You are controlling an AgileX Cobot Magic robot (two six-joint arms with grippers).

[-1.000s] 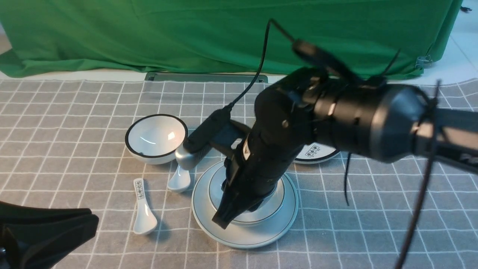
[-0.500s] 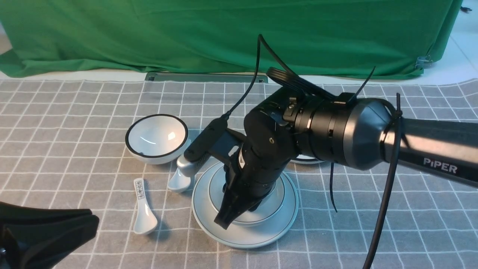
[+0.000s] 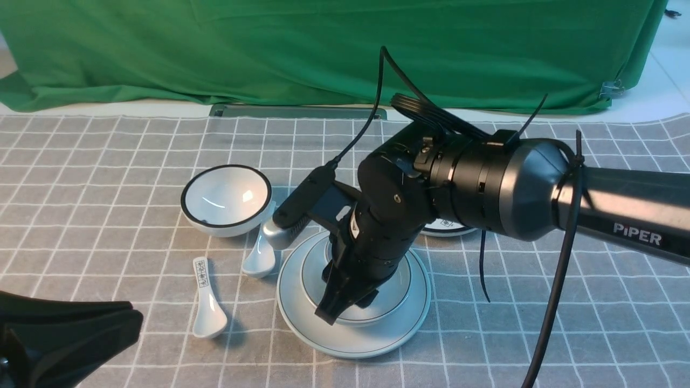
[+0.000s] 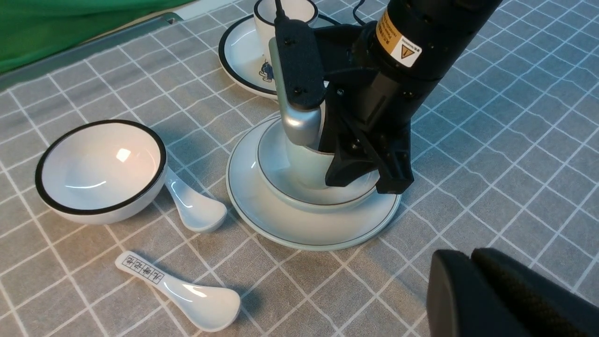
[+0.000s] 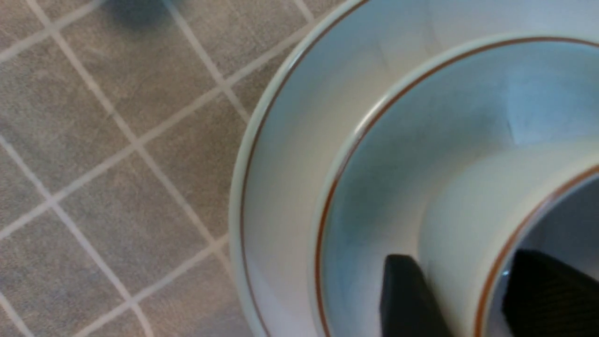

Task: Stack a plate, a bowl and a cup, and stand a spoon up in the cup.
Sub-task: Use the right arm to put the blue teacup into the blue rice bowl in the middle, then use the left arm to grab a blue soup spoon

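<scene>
Grey checked counter (image 3: pixel 108 161), plate (image 3: pixel 401 330) holding the bowl (image 3: pixel 400 299), cup (image 4: pixel 304 161) sat in the bowl, right pincer (image 5: pixel 463 267) letting go of the cup's wall, one finger (image 5: pixel 547 299) inside, spoon (image 3: pixel 259 261) lying just beside the plate, left pincer (image 4: pixel 468 262) closed up, empty

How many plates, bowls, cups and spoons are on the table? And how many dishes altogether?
Plates: 2, thin-rimmed plate, black-rimmed plate
Bowls: 2, shallow bowl, black-rimmed bowl
Cups: 2, plain cup, black-rimmed cup
Spoons: 2, plain spoon, lettered spoon
Total: 8
</scene>
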